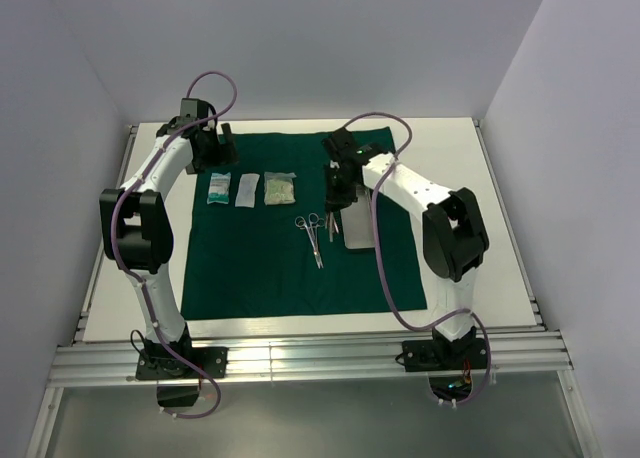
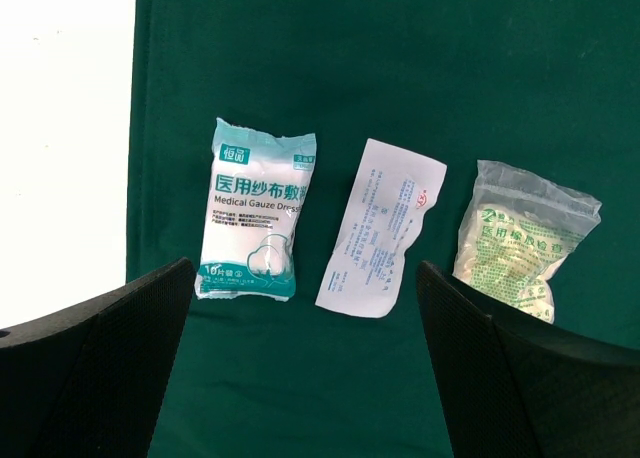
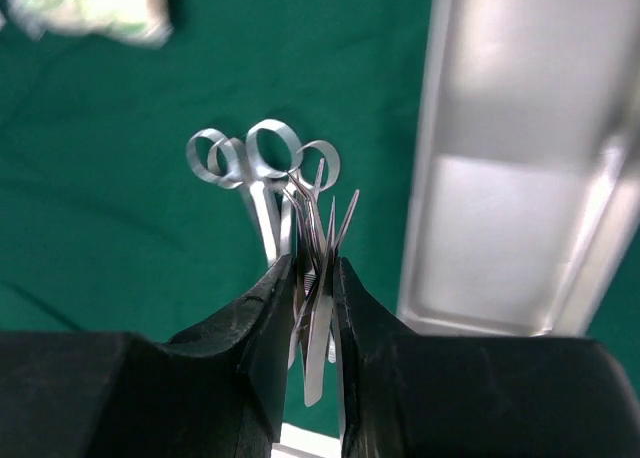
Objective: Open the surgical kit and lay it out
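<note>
The dark green cloth (image 1: 270, 268) lies spread flat on the table. Three pale packets lie in a row on it: a gauze packet (image 2: 255, 213), a flat white packet (image 2: 385, 228) and a greenish packet (image 2: 520, 243). My left gripper (image 2: 305, 273) hovers over them, open and empty. My right gripper (image 3: 313, 278) is shut on a bunch of slim steel tweezers (image 3: 318, 348), held above the cloth. Ring-handled clamps (image 3: 262, 163) lie on the cloth under it. The steel tray (image 3: 510, 178) lies just to their right.
White table (image 1: 470, 208) shows around the cloth, with grey walls close on three sides. The right arm's purple cable (image 1: 378, 248) hangs over the tray side of the cloth. The near edge of the cloth holds no objects.
</note>
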